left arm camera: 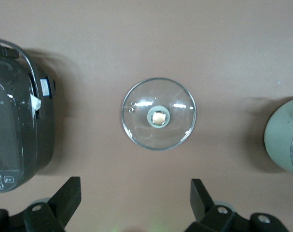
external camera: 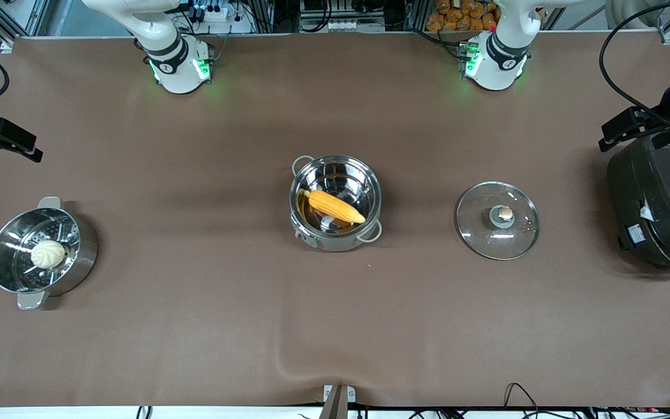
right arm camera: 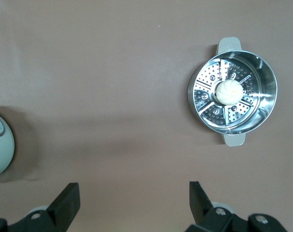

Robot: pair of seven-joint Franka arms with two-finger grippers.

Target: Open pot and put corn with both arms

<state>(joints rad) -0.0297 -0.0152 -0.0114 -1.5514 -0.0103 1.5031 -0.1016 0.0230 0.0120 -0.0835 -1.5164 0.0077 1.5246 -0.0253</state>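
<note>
The steel pot [external camera: 312, 237] stands uncovered at the table's middle, and its side shows in the left wrist view [left arm camera: 281, 140]. The yellow-orange corn [external camera: 335, 206] lies slantwise in it. The glass lid [external camera: 498, 221] with its coppery knob lies flat on the table beside the pot, toward the left arm's end; it also shows in the left wrist view [left arm camera: 158, 114]. My left gripper [left arm camera: 135, 200] is open and empty, up in the air [external camera: 626, 125] by the rice cooker. My right gripper [right arm camera: 134, 200] is open and empty, high at the right arm's end [external camera: 6, 139].
A steel steamer pot [external camera: 82, 250] with a white bun [external camera: 48, 254] in it stands at the right arm's end, also in the right wrist view [right arm camera: 267, 92]. A big black rice cooker [external camera: 658, 203] stands at the left arm's end. Brown cloth covers the table.
</note>
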